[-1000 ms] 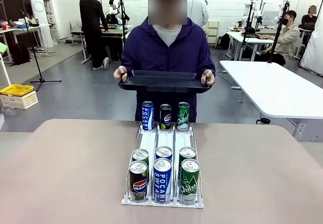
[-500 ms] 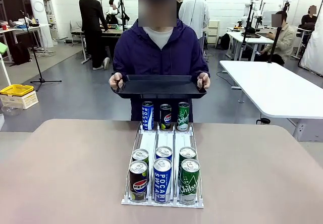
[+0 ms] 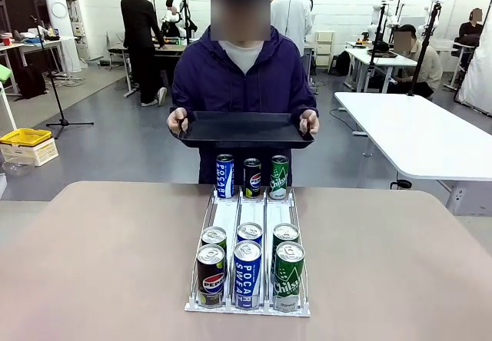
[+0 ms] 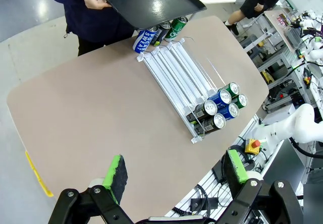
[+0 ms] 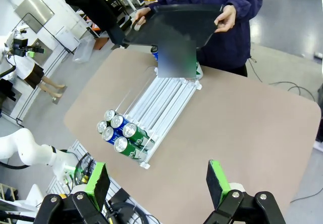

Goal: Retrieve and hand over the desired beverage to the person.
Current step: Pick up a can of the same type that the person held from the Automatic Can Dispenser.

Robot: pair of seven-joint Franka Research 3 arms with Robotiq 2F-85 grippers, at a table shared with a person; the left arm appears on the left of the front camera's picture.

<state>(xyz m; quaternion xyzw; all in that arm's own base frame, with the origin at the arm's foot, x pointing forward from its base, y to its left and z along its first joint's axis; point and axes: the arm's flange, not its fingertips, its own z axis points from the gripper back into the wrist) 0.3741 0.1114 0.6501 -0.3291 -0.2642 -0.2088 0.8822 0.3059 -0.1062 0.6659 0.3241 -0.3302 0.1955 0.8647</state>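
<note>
Left gripper (image 4: 175, 169): jaws spread wide, green pads facing each other, nothing between them. It hangs high over the beige rounded tabletop (image 4: 91, 108). Right gripper (image 5: 157, 179): also spread wide and empty, high over the same tabletop.

Left wrist view: the white three-lane wire can rack (image 4: 174, 70) lies toward 12 o'clock of the gripper, well apart from it. Right wrist view: the rack sits at about 12 o'clock of that gripper, also well apart.

Front view: the rack is mid-table, with lanes running from 6 to 12 o'clock.
- 6 o'clock end, front row, all upright: black Pepsi can (image 3: 211, 273), blue Pocari Sweat can (image 3: 247, 273), green Chilsung can (image 3: 289, 276).
- A second row of three cans (image 3: 250, 233) stands touching behind them.
- Mid-lanes are bare.
- 12 o'clock end: far blue can (image 3: 224, 176), far black can (image 3: 252, 177), far green can (image 3: 279, 177), upright and side by side.

The person in a dark purple hooded jacket (image 3: 244, 76) stands at 12 o'clock, beyond the table's far edge. Both of the person's hands (image 3: 177, 118) grip the short ends of a black rectangular tray (image 3: 242, 130). The tray is held roughly level above the far row of cans and clear of them.

All nine beverage cans are at the rack. I cannot tell which one is wanted.
</note>
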